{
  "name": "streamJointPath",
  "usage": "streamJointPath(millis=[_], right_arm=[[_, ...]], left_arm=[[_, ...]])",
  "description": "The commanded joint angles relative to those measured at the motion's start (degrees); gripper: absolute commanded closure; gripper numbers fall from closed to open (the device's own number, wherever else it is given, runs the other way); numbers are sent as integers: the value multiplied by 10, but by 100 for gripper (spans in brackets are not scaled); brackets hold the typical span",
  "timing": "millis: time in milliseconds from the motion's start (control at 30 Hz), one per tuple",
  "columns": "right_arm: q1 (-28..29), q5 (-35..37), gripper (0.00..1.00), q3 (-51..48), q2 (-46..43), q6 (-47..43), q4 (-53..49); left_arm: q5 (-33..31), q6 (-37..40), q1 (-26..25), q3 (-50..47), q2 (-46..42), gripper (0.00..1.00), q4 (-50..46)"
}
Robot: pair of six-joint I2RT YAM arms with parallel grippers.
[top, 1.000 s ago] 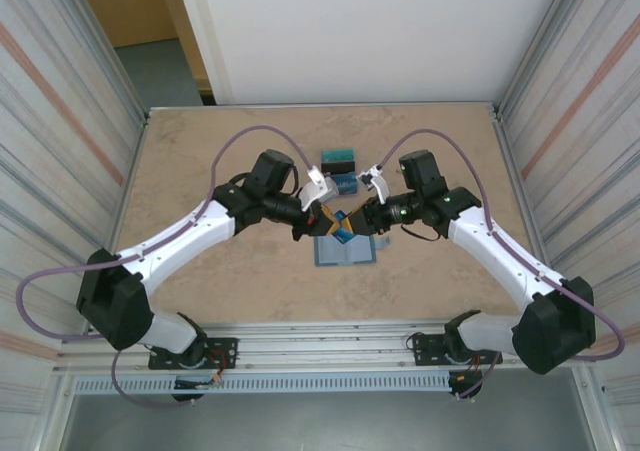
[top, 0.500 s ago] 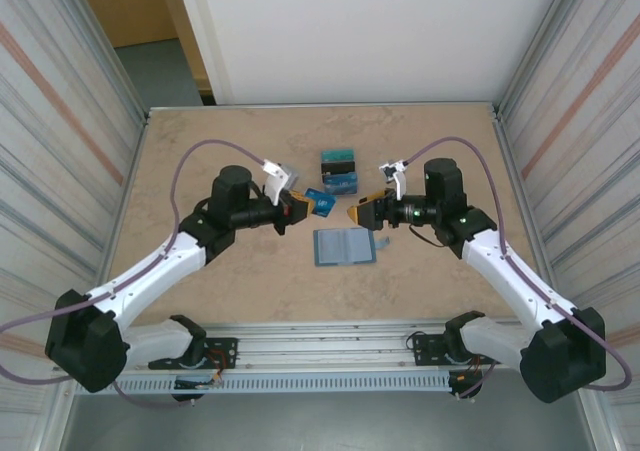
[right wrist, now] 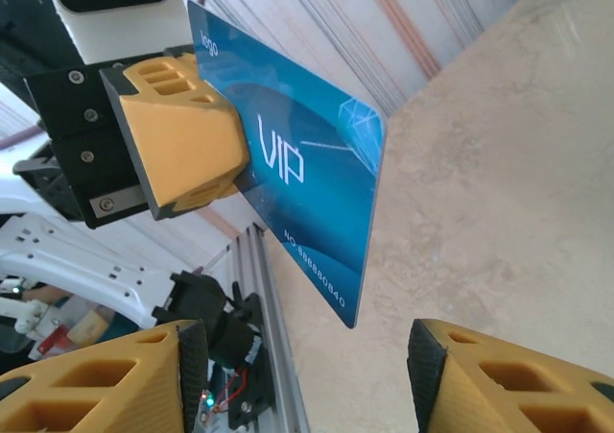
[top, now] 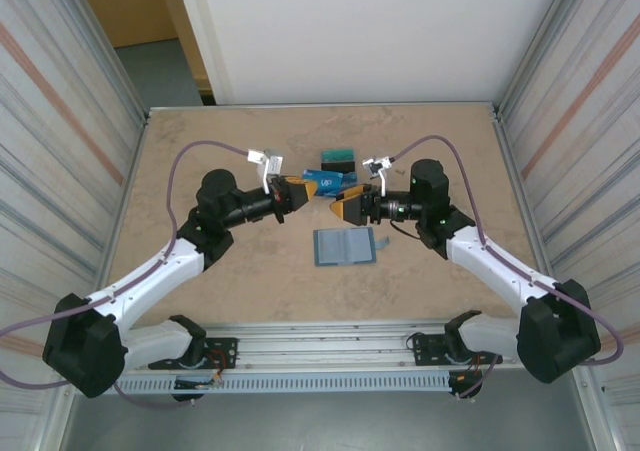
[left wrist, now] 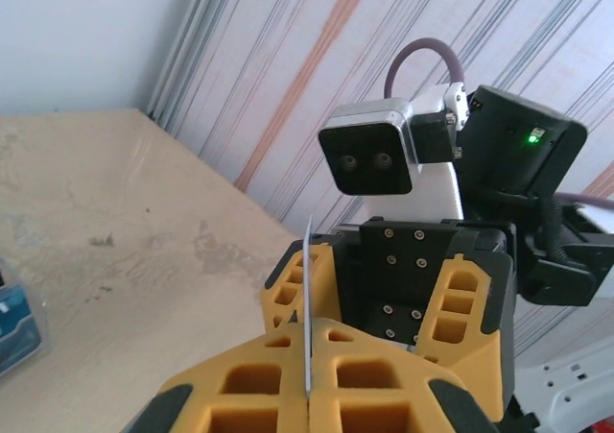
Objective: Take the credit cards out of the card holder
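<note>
Pale striped walls [top: 70, 121] close off the left and right edges of the beige table [top: 200, 141].

My left gripper [top: 298, 195] is clamped on one short end of a blue VIP card [top: 320, 182], holding it off the table over the middle, a little toward the far edge. From my left wrist the card is a thin line seen edge-on, pinched where my two yellow fingertips meet.

My right gripper [top: 340, 207] faces the left one head-on, just beside the card's free end, with its jaws apart. From my right wrist the card's printed face fills the space ahead, and its free corner hangs over the gap between my two fingers [right wrist: 96, 380]. Neither finger touches the card.

On the table, the card holder [top: 344, 246] lies flat and spread open, pale inner faces up. It is on the near-edge side of both grippers, roughly midway between the left and right edges, and apart from them.

Toward the far edge, a small pile of loose cards [top: 338, 157], teal and black, rests on the table beyond the grippers.
</note>
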Motion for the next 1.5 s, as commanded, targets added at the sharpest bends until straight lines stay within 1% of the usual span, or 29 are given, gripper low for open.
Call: streamJointPath(millis=[0, 67, 133, 233, 333, 367, 533, 567, 600, 667, 733, 767, 867, 1000, 1133, 1267, 1467], right_arm=[[3, -9, 42, 29, 5, 10, 42], [2, -11, 44, 34, 11, 12, 45], [3, -16, 50, 36, 15, 18, 59], [3, -23, 62, 39, 20, 28, 84], [3, -35, 78, 46, 26, 37, 106], [3, -39, 82, 47, 28, 39, 111], [3, -53, 94, 53, 27, 43, 113], [3, -56, 95, 54, 26, 42, 111], [3, -58, 97, 56, 25, 39, 105], [2, -56, 99, 59, 18, 22, 78], [2, -51, 99, 62, 10, 0, 42], [2, -47, 99, 64, 4, -14, 18], [3, -39, 99, 70, -10, -54, -47], [3, -36, 99, 74, -29, -92, -114], [3, -40, 98, 80, -43, -120, -165], [4, -48, 98, 88, -49, -137, -194], [9, -55, 97, 98, -53, -160, -229]], left_arm=[[29, -43, 4, -8, 2, 100, 66], [37, -46, 4, -5, 3, 100, 67], [43, -50, 4, -7, 5, 100, 70], [51, -55, 4, -7, 6, 100, 72], [49, -57, 4, -10, 8, 100, 75], [48, -55, 4, -12, 9, 100, 75], [51, -54, 6, -12, 15, 100, 70], [52, -54, 7, -11, 15, 98, 68], [53, -52, 9, -11, 15, 92, 65], [57, -47, 15, -9, 11, 72, 56], [59, -37, 25, -5, 0, 58, 39], [61, -26, 30, -2, -8, 52, 24], [61, 31, 42, 25, -36, 43, -54], [55, 149, 44, 94, -60, 36, -216], [95, 249, 44, 169, -44, 29, -346], [110, 315, 33, 237, -4, 29, -438], [112, 422, -13, 338, 62, 30, -560]])
